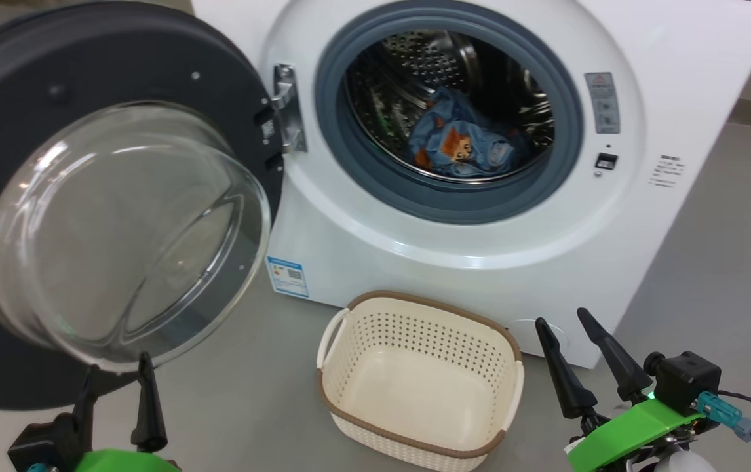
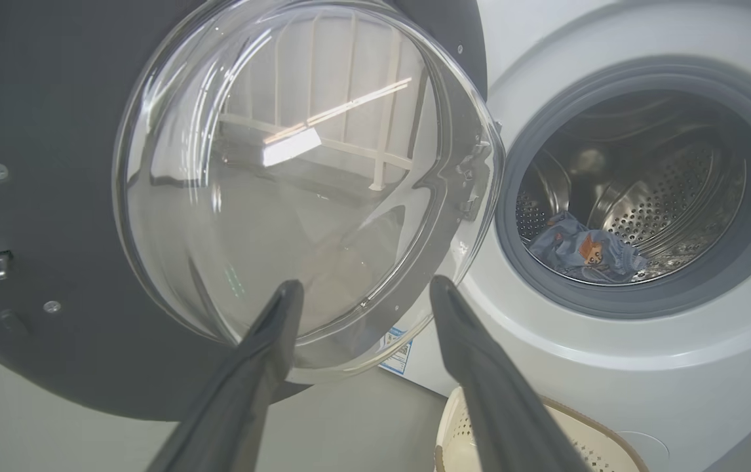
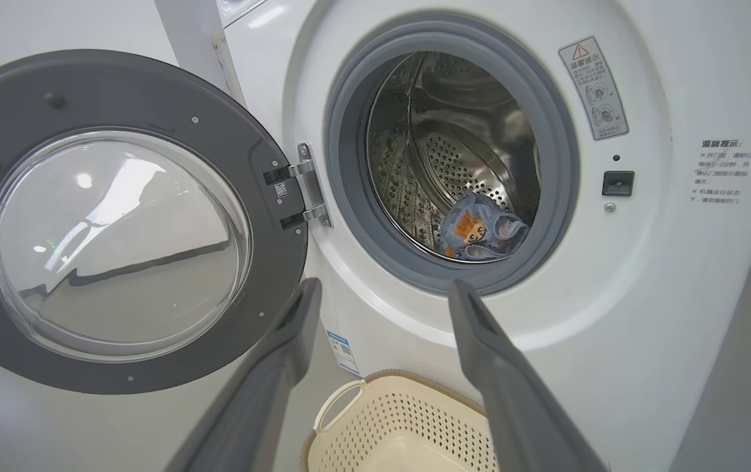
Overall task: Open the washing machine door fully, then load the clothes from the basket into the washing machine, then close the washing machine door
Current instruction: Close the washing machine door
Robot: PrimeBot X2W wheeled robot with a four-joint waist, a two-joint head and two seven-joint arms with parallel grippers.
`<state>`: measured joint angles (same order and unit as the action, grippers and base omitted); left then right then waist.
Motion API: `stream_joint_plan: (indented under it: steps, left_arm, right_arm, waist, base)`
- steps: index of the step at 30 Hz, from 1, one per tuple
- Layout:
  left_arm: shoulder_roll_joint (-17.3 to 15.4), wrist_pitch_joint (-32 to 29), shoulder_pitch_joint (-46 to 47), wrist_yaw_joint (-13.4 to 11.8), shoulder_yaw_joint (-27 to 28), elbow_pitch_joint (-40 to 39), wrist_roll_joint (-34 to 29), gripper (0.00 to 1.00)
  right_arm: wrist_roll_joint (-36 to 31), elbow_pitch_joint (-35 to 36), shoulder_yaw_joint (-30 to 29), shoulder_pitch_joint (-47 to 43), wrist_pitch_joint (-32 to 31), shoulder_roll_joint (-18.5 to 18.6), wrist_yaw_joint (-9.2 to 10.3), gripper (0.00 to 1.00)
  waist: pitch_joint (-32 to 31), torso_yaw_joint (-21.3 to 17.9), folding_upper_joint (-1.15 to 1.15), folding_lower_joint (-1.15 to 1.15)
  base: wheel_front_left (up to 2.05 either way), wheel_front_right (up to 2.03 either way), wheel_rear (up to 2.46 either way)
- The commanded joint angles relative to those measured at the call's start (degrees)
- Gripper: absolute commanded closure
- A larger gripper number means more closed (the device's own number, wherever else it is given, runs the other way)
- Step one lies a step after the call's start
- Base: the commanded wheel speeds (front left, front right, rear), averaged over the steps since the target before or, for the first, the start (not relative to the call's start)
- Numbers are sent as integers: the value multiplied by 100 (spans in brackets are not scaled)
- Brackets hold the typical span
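Note:
The white washing machine stands ahead with its round black-rimmed door swung wide open to the left, glass bowl facing me. Light blue clothes with orange prints lie inside the steel drum, also seen as clothes and clothes in the wrist views. The cream basket sits on the floor below the opening with nothing in it. My left gripper is open just below the door's glass. My right gripper is open to the right of the basket, holding nothing.
Grey floor extends to the right of the machine and in front of the basket. The open door fills the space at the left, close to the left fingers. The basket rim lies to the left of the right fingers.

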<state>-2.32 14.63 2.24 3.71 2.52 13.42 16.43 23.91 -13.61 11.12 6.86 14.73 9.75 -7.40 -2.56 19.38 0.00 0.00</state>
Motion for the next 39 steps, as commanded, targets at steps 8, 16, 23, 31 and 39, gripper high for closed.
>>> stream_joint_plan:
  steps: [8,16,23,31,39]
  left_arm:
    - [-97,37,36,-64,173,-135,-35,0]
    - [-109,37,45,-82,178,-132,-8,0]
    - [-115,37,57,-88,184,-160,13,0]
    - [-128,37,55,-103,188,-181,22,0]
    - [-171,37,89,-117,201,-213,45,0]
  right_arm:
    - [12,123,165,20,27,-7,-9,0]
    - [14,128,149,14,27,-32,-9,0]
    - [38,139,169,27,27,-35,-9,0]
    - [49,128,146,30,27,-33,-9,0]
    - [44,136,126,42,27,-54,-9,0]
  waist:
    - [-32,477,0,0]
    - [-45,603,0,0]
    - [-26,603,0,0]
    - [-12,560,0,0]
    - [32,509,0,0]
  base:
    - [0,0,0]
    - [0,0,0]
    - [0,0,0]
    - [0,0,0]
    - [0,0,0]
